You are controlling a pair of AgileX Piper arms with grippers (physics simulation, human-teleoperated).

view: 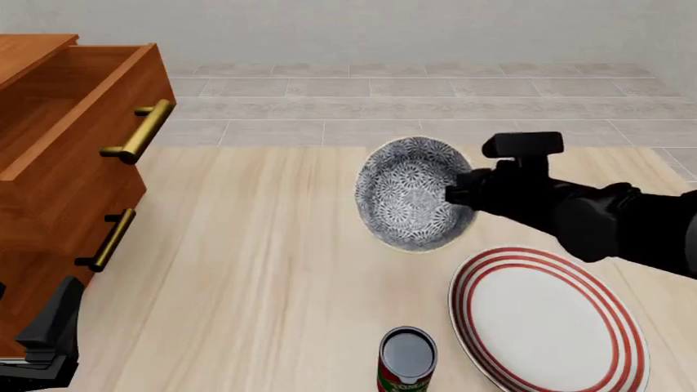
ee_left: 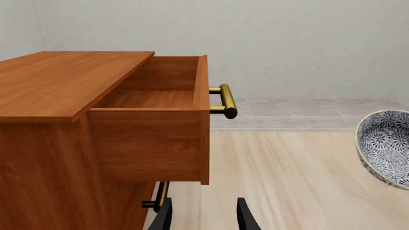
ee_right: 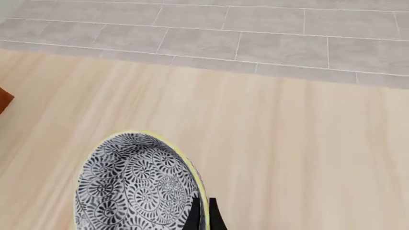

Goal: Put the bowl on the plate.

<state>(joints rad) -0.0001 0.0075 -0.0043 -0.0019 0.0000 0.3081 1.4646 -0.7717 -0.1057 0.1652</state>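
The blue-grey floral bowl hangs tilted above the table, its open side facing the camera in the front view. My right gripper is shut on the bowl's right rim, one finger inside and one outside the wall. The bowl fills the near part of the right wrist view and shows at the edge of the left wrist view. The white plate with red rings lies on the table below and to the right of the bowl. My left gripper stands open by the cabinet at the front left.
A wooden cabinet stands at the left with its top drawer pulled out and brass handles. A small dark-topped can stands just left of the plate near the front edge. A tiled floor lies beyond the table.
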